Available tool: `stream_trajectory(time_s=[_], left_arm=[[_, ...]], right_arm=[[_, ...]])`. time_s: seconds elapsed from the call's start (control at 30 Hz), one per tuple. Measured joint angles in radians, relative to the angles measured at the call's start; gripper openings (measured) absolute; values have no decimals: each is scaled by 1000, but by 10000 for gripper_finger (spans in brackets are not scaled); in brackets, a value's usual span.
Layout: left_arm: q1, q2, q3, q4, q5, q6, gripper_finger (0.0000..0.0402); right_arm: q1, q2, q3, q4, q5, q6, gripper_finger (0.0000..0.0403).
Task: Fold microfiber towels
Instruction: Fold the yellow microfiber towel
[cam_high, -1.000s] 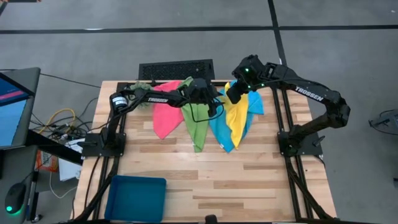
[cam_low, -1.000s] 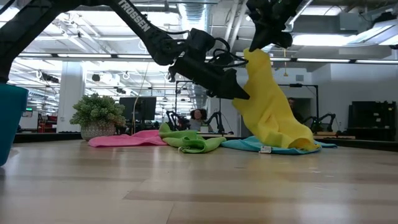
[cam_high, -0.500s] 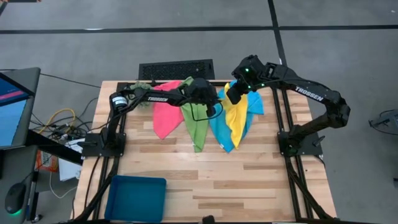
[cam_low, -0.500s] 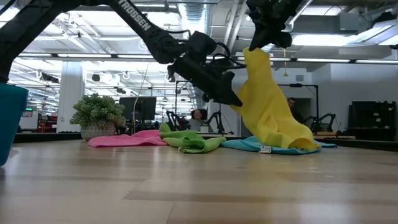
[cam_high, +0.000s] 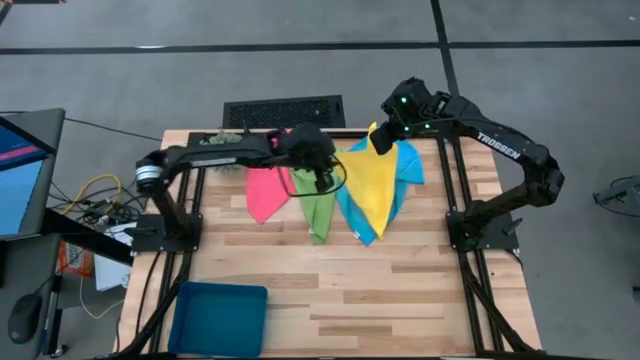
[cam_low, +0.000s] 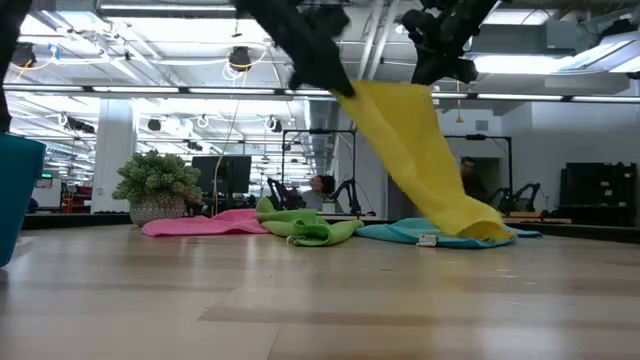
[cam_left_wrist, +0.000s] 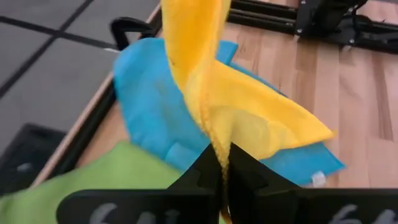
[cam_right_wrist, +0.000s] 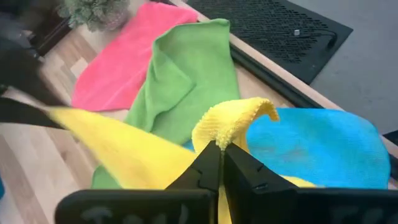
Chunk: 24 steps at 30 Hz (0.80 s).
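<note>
High view: yellow towel (cam_high: 372, 180) between left tool (cam_high: 326, 165) and right tool (cam_high: 383, 141).

Towel stretched (cam_high: 372, 180) between left jaws (cam_high: 325, 165) and right jaws (cam_high: 385, 140), its low end on another towel (cam_high: 408, 165) below the right jaws, two more towels (cam_high: 262, 190) (cam_high: 315, 205) beneath the left jaws, tray (cam_high: 218, 318) well apart, on the surface (cam_high: 400, 290)

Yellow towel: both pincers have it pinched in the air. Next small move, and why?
Probably carry it toward the bare front boards and lay it flat. The left pincer and right pincer hold the yellow towel stretched, but its tail drapes on the blue towel.
</note>
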Motion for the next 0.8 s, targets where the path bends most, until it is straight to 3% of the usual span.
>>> stream_trajectory(time_s=[0.23, 0.47, 0.63, 0.8], left_arm=[[-59, -184, 0, -244, -124, -58, 0], [-104, -287, 0, -448, -65, -157, 0], [-148, -293, 0, -518, 31, -221, 0], [-210, -261, -2, -519, 34, -230, 0]], right_arm=[[25, -2, 0, 1, -130, 23, 45], [131, -12, 0, -15, -135, 36, 52], [256, -10, 0, -65, -105, 77, 52], [398, 2, -1, -120, 57, 74, 52]])
